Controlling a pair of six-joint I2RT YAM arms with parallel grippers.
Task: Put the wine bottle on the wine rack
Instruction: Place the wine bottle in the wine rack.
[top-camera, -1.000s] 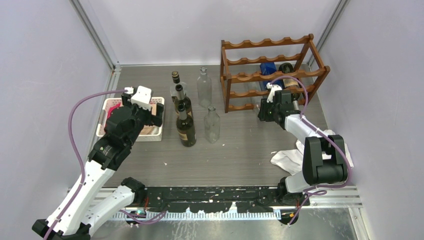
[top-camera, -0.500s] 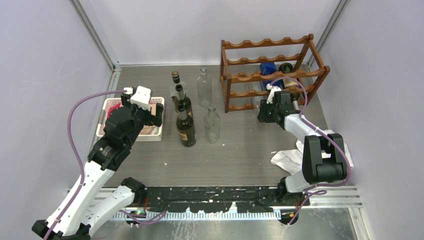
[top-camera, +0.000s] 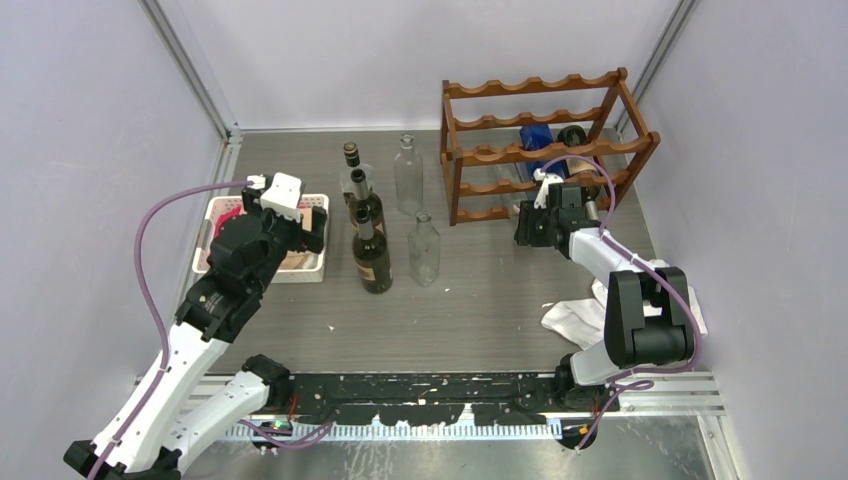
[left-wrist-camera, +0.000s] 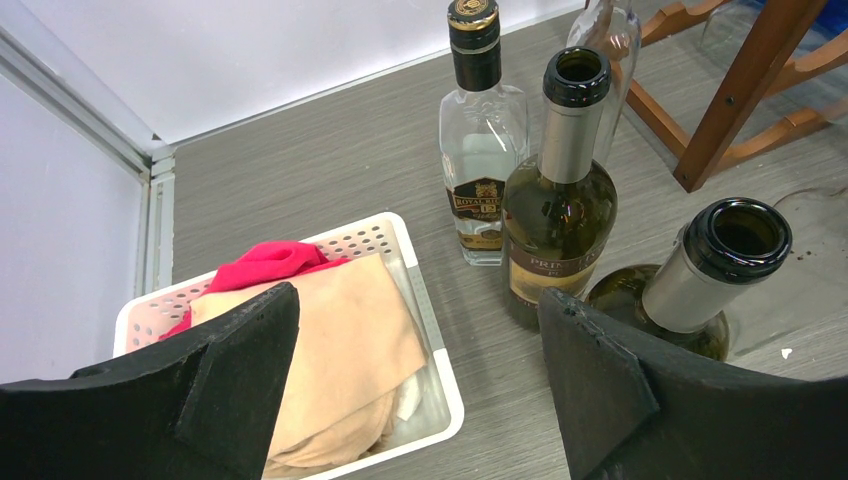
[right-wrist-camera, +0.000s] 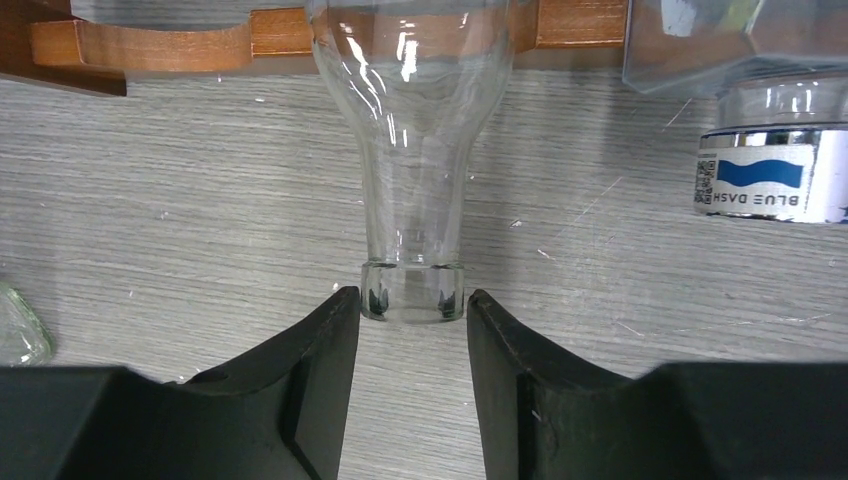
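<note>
Over at the far right, the wine rack (top-camera: 500, 155) has the wine bottle (right-wrist-camera: 415, 150) lying on its side in a low tier. It is clear, empty glass, its shoulder crosses the front rail and its neck pokes out towards the near side, above the counter (top-camera: 480, 300). The right gripper (right-wrist-camera: 412, 300) sits at the mouth, one of its fingers (right-wrist-camera: 320, 370) on each side of the lip. They are so close to the glass that I cannot tell whether they pinch it or merely flank it. The left gripper (left-wrist-camera: 415, 297) hangs well away on the left above a white basket (left-wrist-camera: 430, 330) of cloths, fingers wide apart and empty.

To my eye the placing is all but done, and the risk is in letting go and backing out. If one finger is touching the lip when the arm pulls towards the near side, it could drag the smooth bottle with it and tip it off the rail onto the counter. From here I cannot see how deep the body sits in its scallop. If it is shallow, a small nudge might roll it. A blue-labelled bottle (right-wrist-camera: 765, 180) lies just to the right, so a sideways swing could knock that one too.
</note>
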